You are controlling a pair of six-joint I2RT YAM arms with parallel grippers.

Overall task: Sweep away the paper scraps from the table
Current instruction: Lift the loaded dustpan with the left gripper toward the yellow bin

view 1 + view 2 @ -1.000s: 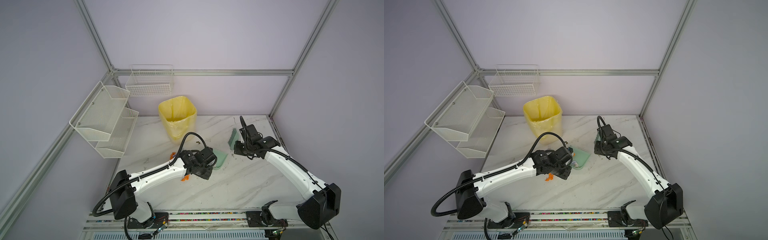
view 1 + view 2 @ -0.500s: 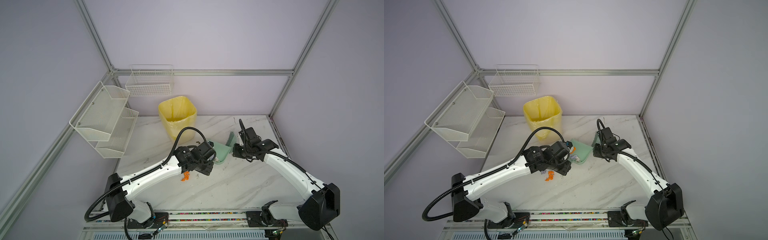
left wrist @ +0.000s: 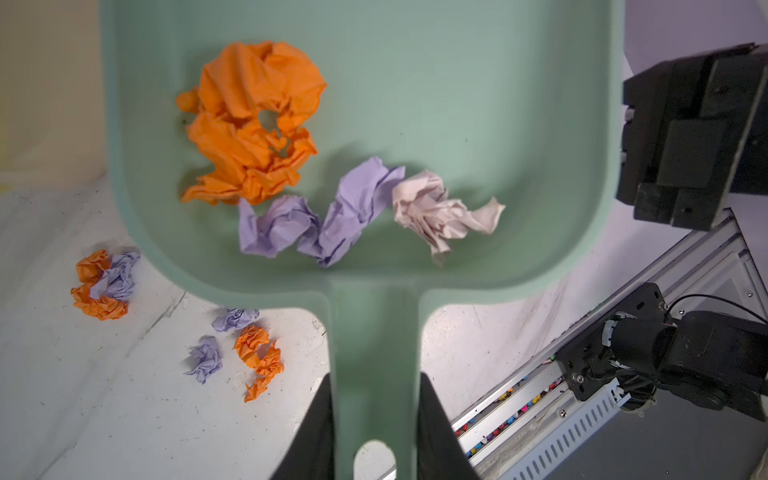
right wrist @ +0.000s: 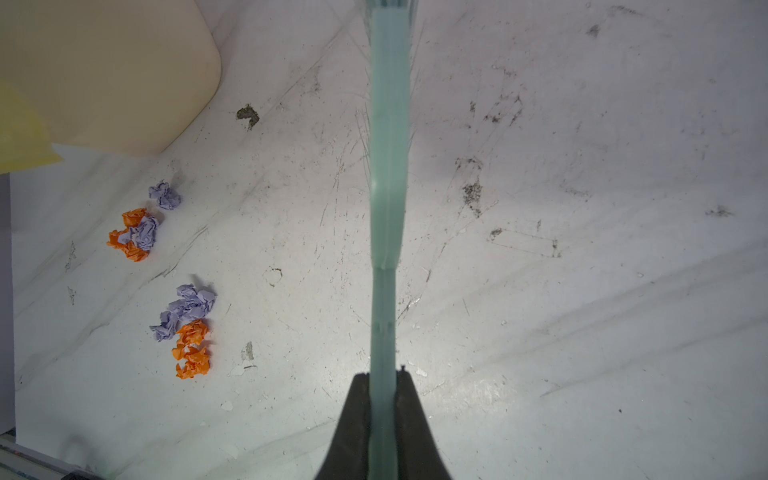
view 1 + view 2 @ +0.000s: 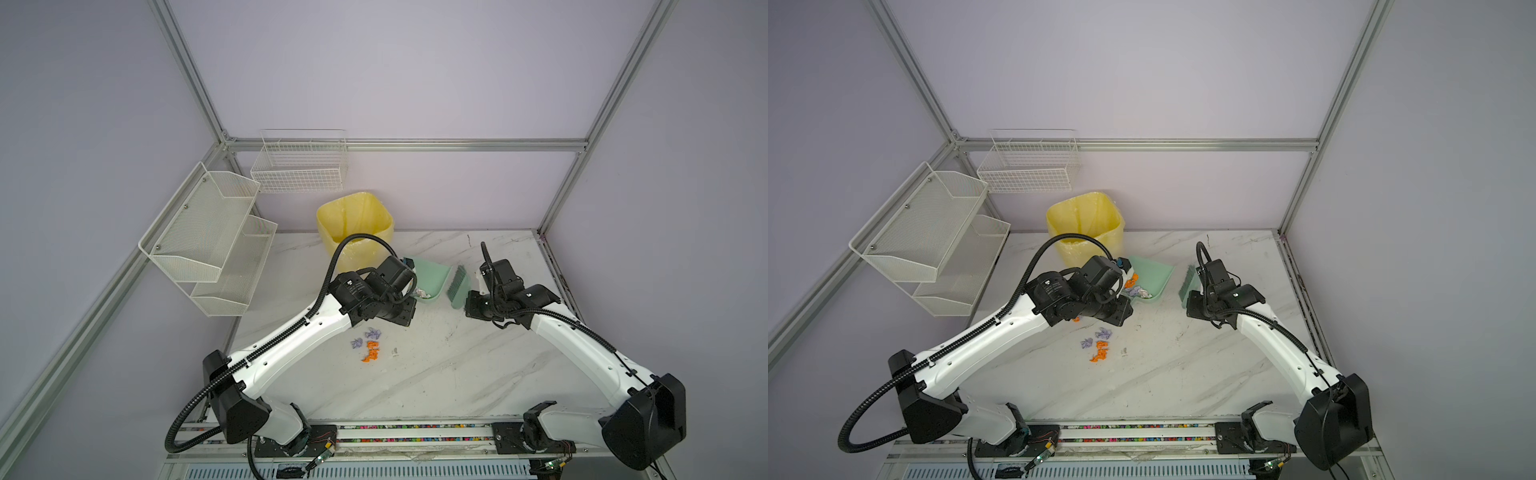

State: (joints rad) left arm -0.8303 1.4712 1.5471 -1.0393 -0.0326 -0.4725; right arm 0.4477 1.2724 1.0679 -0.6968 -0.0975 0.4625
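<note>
About mid-bench (image 5: 457,374), a little toward the left edge, loose paper scraps (image 5: 368,347), orange and lilac, lie in a small cluster. Another cluster (image 4: 135,232) lies farther on, toward the bin, mostly hidden under the left arm in both top views. Past them the left hand (image 3: 374,399) is clamped on the handle of a green dustpan (image 5: 434,276) holding more wads (image 3: 257,124). Just beside it, toward the right edge, the right hand (image 4: 384,395) grips a green brush (image 5: 457,286), well apart from the scraps. A yellow bin (image 5: 355,226) stands at the far edge, wire racks (image 5: 208,232) beyond the left edge
</note>
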